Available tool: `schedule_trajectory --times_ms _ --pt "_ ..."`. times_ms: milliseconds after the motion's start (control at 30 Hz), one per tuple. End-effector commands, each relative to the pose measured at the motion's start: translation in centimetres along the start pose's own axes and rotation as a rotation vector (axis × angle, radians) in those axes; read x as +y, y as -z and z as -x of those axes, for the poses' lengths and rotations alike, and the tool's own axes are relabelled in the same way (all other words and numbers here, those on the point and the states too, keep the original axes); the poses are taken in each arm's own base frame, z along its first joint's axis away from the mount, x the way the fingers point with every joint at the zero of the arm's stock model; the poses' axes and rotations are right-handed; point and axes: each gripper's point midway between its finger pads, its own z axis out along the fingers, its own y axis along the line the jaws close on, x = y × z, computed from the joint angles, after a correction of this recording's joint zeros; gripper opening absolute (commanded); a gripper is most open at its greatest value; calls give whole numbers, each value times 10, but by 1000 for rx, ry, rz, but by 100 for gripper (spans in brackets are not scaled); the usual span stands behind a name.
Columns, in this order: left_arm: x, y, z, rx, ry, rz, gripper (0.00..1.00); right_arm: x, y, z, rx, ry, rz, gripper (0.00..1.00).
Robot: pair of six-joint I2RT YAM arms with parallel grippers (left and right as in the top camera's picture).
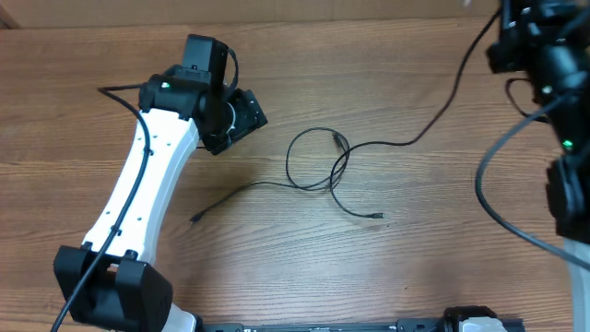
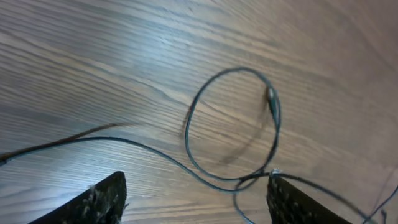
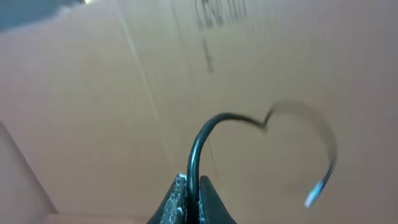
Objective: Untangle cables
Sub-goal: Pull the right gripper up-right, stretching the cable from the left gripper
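Overhead view: two thin black cables [image 1: 337,173] lie crossed near the middle of the wooden tabletop [image 1: 415,277], their long run slanting from the near-left toward the far right corner. One strand curls into a round loop [image 1: 289,164] with a small plug tip [image 1: 339,140] at its far side. From the crossing, one free end trails toward the near-left and another short end points toward the near-right. A third stretch climbs off the wood to the right gripper [image 1: 516,41] above the far right corner. The right wrist view shows that pincer [image 3: 191,186] closed tight on a cable [image 3: 194,155], which arches up out of the fingers and bends over to a blurred tip. The left gripper [image 1: 241,115] hangs just left of the loop, apart from it. In the left wrist view its fingers [image 2: 106,199] stand wide apart, gripping nothing, with the loop [image 2: 186,134] and plug [image 2: 272,98] on the wood ahead. Thicker black arm wiring [image 1: 489,198] curves along the right edge, clear of the tangle.
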Motion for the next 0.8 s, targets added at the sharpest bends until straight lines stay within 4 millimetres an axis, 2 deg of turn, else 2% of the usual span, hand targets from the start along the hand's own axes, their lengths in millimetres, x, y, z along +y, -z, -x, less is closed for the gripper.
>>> schedule_trajectory --times_ms 0,100,200,233,300,400,533,633,767 --pt "-17 -23 -26 88 -112 -4 73 4 3 -3 28 19 26 4" --pt "-26 -48 -46 153 -154 24 73 -1 -3 -17 79 6 13 4" --pt "-28 -74 -66 223 -149 67 74 -3 -6 -23 100 2 8 4" --pt "-28 -88 -83 287 -114 90 80 -4 -6 -25 107 16 7 4" --pt "-27 -101 -103 365 -56 116 99 -4 -6 -27 114 29 5 4" --pt "-23 -117 -121 417 81 191 100 -6 -5 -33 140 39 0 4" --pt "-23 -137 -131 412 253 252 100 -8 -4 -43 181 29 -9 4" --pt "-26 -155 -132 392 306 262 95 -9 -2 -49 204 24 -15 4" --pt "-14 -175 -137 366 329 336 91 -11 -1 -55 231 17 -21 4"
